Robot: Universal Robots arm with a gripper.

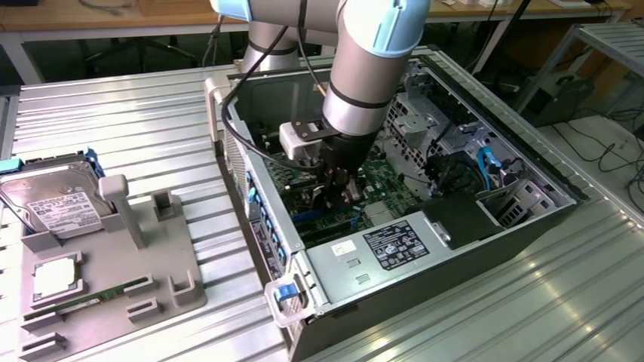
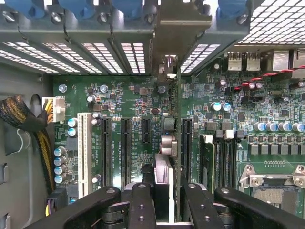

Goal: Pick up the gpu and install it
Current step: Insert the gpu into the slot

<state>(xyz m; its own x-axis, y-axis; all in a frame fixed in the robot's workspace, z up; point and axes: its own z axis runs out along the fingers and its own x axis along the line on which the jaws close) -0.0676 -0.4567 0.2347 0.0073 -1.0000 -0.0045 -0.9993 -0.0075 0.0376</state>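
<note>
Green gpu (image 2: 167, 157) edge-on in hand (image 2: 164, 202), over motherboard (image 2: 124, 95); print unreadable.

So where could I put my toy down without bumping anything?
On the bare ribbed table between the grey holder tray and the computer case, or beside the case. Inside the case it's crowded around the tool.

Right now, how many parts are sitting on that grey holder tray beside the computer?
3: a hard drive at the grey tray's far end, a square processor chip mid-tray, a memory stick just nearer.
</note>
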